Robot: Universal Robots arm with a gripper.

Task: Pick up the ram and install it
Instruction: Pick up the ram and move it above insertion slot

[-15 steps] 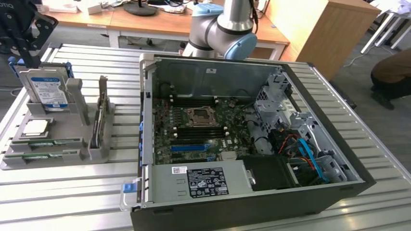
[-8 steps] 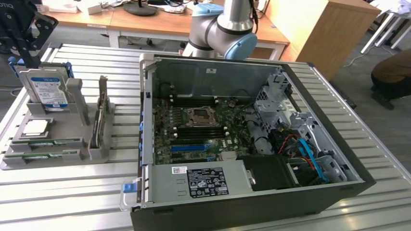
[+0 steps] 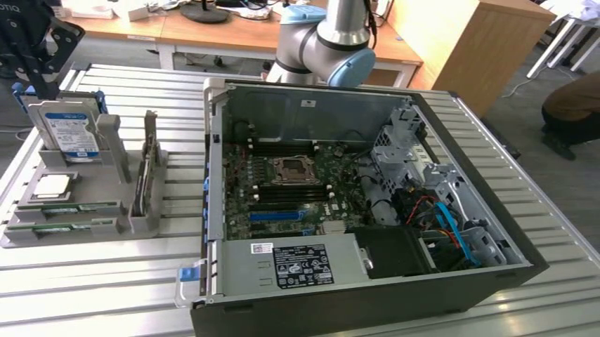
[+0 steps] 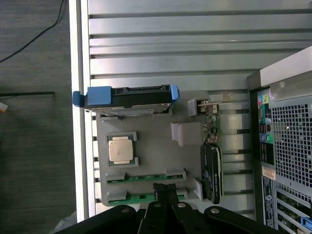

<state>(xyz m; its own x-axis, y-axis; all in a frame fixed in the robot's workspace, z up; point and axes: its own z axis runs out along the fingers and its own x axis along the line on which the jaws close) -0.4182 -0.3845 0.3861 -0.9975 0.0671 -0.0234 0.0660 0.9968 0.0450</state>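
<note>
Exterior view, starting at its left: a grey moulded plastic holder tray (image 3: 140, 223) rests on the ribbed metal table (image 3: 94, 281). It carries a big silver hard drive with a blue-white label (image 3: 64, 133), a small square silver processor chip (image 3: 52, 186) and, along its near edge, the ram (image 3: 70, 208): two long, thin green circuit-board sticks seated edge-up in slots. A dark expansion card (image 3: 145, 168) stands just beside them. Further right lies the open black computer case (image 3: 375, 309) with its green motherboard (image 3: 281, 189) exposed, and the grey-and-blue robot arm (image 3: 328, 35) rises behind it.

Wrist view: the black gripper (image 4: 165, 189) hangs over the tray by the two sticks, its jaws pressed together and holding nothing. Whether it touches a stick I cannot tell.

A stick like this is probably light and stiff but thin and fragile. The sensible hold is likely a pinch across its flat faces at the exposed upper edge, clear of the contacts.
</note>
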